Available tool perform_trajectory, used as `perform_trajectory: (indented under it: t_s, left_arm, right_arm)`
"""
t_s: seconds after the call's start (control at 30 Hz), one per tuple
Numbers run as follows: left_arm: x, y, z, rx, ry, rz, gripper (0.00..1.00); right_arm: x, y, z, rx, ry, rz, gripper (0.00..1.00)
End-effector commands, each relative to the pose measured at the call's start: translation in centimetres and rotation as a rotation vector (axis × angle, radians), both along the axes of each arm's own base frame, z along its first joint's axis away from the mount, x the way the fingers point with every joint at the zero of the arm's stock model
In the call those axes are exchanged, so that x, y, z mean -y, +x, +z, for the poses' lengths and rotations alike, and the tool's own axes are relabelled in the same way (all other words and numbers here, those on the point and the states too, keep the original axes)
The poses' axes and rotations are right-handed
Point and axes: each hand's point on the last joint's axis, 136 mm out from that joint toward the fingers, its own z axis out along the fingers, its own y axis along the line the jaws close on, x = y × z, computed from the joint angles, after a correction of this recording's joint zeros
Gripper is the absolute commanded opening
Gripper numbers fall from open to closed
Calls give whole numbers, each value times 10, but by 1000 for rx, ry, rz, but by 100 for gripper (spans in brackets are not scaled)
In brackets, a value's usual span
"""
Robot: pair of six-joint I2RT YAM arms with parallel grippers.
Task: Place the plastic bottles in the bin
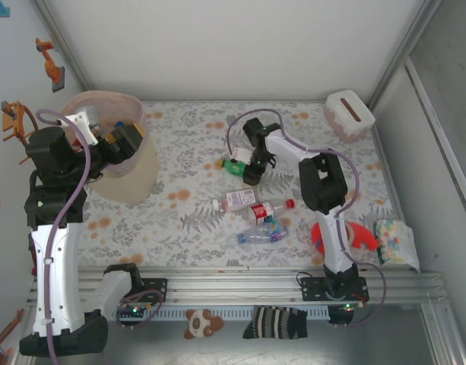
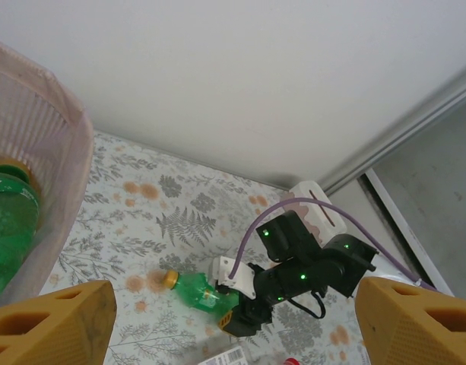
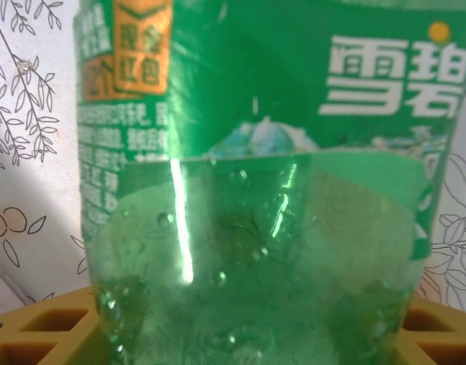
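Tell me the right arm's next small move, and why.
Probably close on the green bottle with the right gripper, or lift it if it is already gripped. It lies on the table between the yellow fingers, and whether they grip it yet is unclear; once they do, it can be lifted toward the bin.

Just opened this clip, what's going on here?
The robot is putting plastic bottles into a pink bin. The left gripper hangs open over the bin's edge, and one green bottle already lies inside. The right gripper has its fingers around a yellow-capped green bottle lying on the flowered table; whether it grips yet is unclear. A few more bottles lie nearer the front.
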Motion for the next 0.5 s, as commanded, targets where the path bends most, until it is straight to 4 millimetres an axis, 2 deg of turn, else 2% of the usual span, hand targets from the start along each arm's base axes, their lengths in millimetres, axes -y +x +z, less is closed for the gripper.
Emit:
perform_trajectory:
  t_s: [0.0, 0.2, 0.47]
  left_arm:
    - [3, -2, 0, 7, -14, -11, 81]
    - [8, 1, 1, 35, -46, -30, 79]
    - [27, 6, 6, 85, -69, -84, 78]
  right_arm:
    - [-1, 7, 27, 59, 44, -23, 53]
    - [2, 8, 69, 130, 138, -89, 49]
    - [-15, -14, 161, 206, 424, -176, 48]
